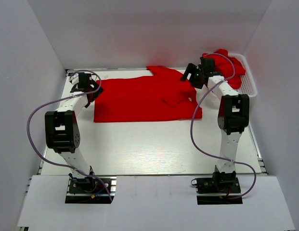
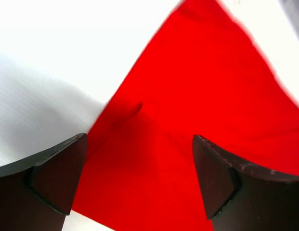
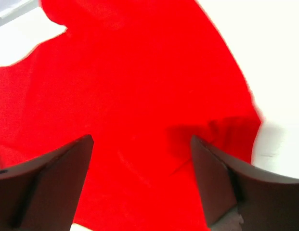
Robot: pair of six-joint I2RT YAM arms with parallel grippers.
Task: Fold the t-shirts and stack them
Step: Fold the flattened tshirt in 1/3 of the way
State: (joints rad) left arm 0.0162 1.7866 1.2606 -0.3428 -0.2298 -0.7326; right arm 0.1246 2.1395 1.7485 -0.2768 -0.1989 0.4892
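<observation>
On the table (image 1: 139,149) one red shirt (image 1: 139,98) is laid sideways across the far half, mostly flat, with a sleeve poking out at its far edge and a rumple near its right end. Spreading is judged about done; a first fold is called for next, needing fresh grips on the edges. The left gripper (image 2: 139,139) is held wide over the left edge and the right gripper (image 3: 142,138) wide over the right part, with nothing gripped. Farther right, more shirts (image 1: 226,62), perhaps two, are heaped in the basket (image 1: 252,86).

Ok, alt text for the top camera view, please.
A red t-shirt lies spread on a white table, the left gripper and right gripper open over its two ends. More red shirts sit in a basket at far right.
</observation>
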